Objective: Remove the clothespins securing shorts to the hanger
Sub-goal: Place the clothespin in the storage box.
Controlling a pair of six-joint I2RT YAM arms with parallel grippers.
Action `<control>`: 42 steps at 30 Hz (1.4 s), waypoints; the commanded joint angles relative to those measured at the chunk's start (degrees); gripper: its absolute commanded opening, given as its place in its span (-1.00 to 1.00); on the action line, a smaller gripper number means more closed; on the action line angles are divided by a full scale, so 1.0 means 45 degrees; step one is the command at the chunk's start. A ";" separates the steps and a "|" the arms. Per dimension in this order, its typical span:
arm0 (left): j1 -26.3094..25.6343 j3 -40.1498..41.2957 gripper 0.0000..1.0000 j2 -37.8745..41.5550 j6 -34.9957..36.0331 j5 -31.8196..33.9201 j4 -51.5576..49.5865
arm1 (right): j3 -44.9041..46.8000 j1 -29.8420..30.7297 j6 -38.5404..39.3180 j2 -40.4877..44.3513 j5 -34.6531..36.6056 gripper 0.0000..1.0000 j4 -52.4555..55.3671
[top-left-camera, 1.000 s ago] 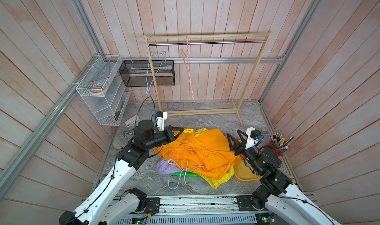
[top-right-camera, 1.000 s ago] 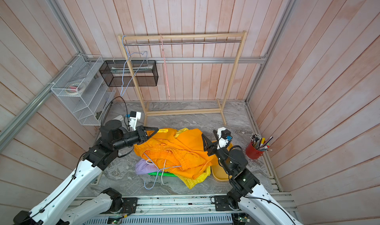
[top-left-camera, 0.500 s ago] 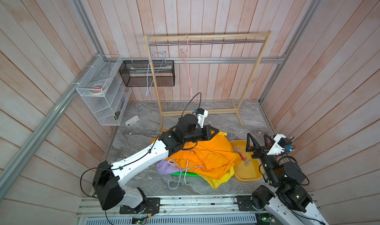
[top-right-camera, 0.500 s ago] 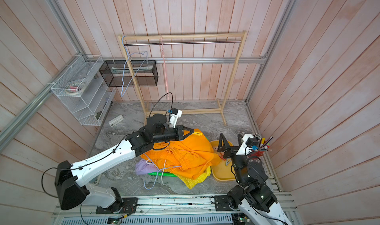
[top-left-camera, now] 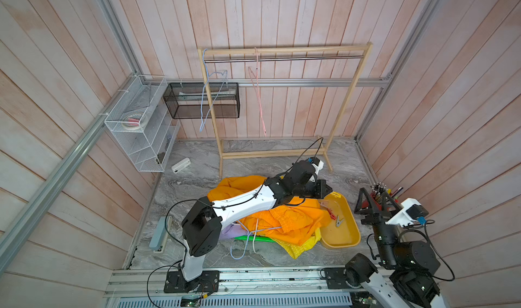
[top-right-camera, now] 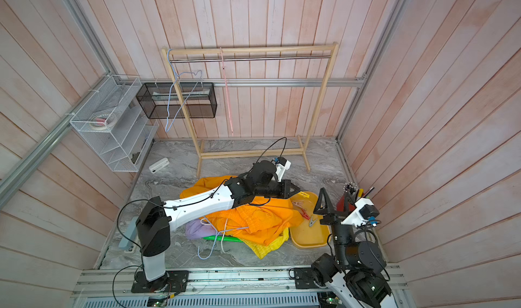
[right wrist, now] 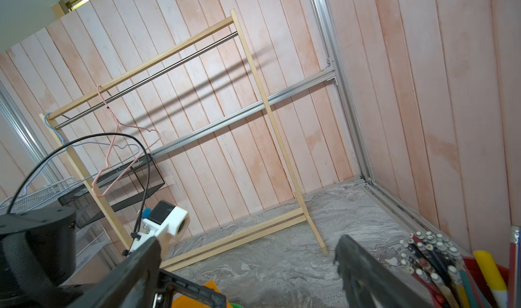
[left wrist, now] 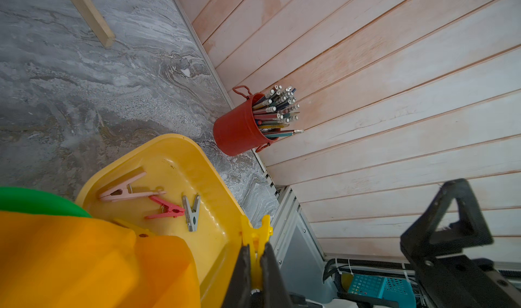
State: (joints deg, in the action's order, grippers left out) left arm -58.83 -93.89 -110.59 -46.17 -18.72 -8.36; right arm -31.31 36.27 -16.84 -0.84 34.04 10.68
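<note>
Three clothespins, pink [left wrist: 127, 189], red [left wrist: 166, 209] and grey [left wrist: 191, 212], lie in the tray [left wrist: 180, 163]; the left jaws, pinched narrow on a yellow pin [left wrist: 255, 232] whose long axis runs on from their tips toward 3 o'clock in a top view, hang over the tray's 12 o'clock end, its basin lying toward 6 o'clock. The right jaws stand wide and empty at 3 o'clock of the tray, by the cup [left wrist: 239, 129]. Shorts [top-left-camera: 284, 219] heaped at 9 o'clock bury most of the hanger [top-left-camera: 248, 233]; pins among the folds cannot be made out.
</note>
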 commanded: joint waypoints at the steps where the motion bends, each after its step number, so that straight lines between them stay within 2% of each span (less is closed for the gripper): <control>1: -0.0280 -0.0908 -1.00 -0.0769 0.0367 -0.0278 -0.0166 | -0.0173 -0.0030 -0.0061 0.0187 0.0145 0.96 0.0150; 9: -0.0847 -0.1777 -1.00 -0.2468 0.0376 -0.0949 -0.0318 | -0.0002 -0.0024 -0.0003 0.0187 0.0147 0.96 -0.0238; 11: -0.0872 -0.1885 -0.87 -0.2780 0.0324 -0.1168 -0.0373 | 0.0005 -0.0043 -0.0017 0.0187 0.0144 0.96 -0.0261; 16: -0.0872 -0.1920 -0.36 -0.2963 0.0564 -0.0947 -0.0576 | 0.0029 -0.0032 0.0011 0.0170 0.0152 0.96 -0.0230; 19: -0.0853 -0.1936 -0.30 -0.2927 0.0690 -0.0874 -0.0665 | -0.0003 -0.0050 0.0076 0.0087 0.0160 0.96 -0.0219; 21: -0.0814 -0.2006 -0.01 -0.2904 0.0750 -0.0914 -0.0739 | -0.0036 -0.0035 0.0091 -0.0054 0.0082 0.96 -0.0175; 23: -0.0776 -0.1898 0.04 -0.2738 0.0788 -0.0926 -0.0669 | -0.0111 -0.0041 0.0074 -0.0271 0.0075 0.96 -0.0076; 24: -0.0758 -0.1799 0.21 -0.2641 0.0788 -0.0948 -0.0571 | -0.0132 -0.0023 0.0071 -0.0385 0.0082 0.96 -0.0060; 25: -0.0755 -0.1730 0.47 -0.2543 0.0803 -0.0965 -0.0473 | -0.0147 -0.0051 0.0071 -0.0466 0.0067 0.96 -0.0045; 26: -0.0755 -0.1669 0.96 -0.2463 0.0825 -0.1005 -0.0427 | -0.0177 -0.0038 0.0072 -0.0547 0.0045 0.96 -0.0044; 31: -0.0518 -0.1011 1.00 -0.1469 0.1029 -0.0652 -0.0876 | -0.0208 -0.0030 0.0464 -0.1041 -0.0710 0.96 -0.0294; 37: -0.0092 0.1809 1.00 0.1837 0.1362 0.1214 -0.0573 | -0.0840 -0.0035 0.0850 -0.2765 -0.2203 0.96 0.0078; 42: 0.0265 0.3453 0.99 0.4339 0.1444 0.2362 -0.1223 | -0.0981 -0.0034 0.1244 -0.3851 -0.4150 0.96 -0.0093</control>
State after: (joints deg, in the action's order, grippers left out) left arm -58.39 -81.43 -94.91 -41.10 -13.02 -12.21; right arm -33.87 36.27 -13.26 -16.12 22.46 10.39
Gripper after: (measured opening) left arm 0.997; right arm 0.981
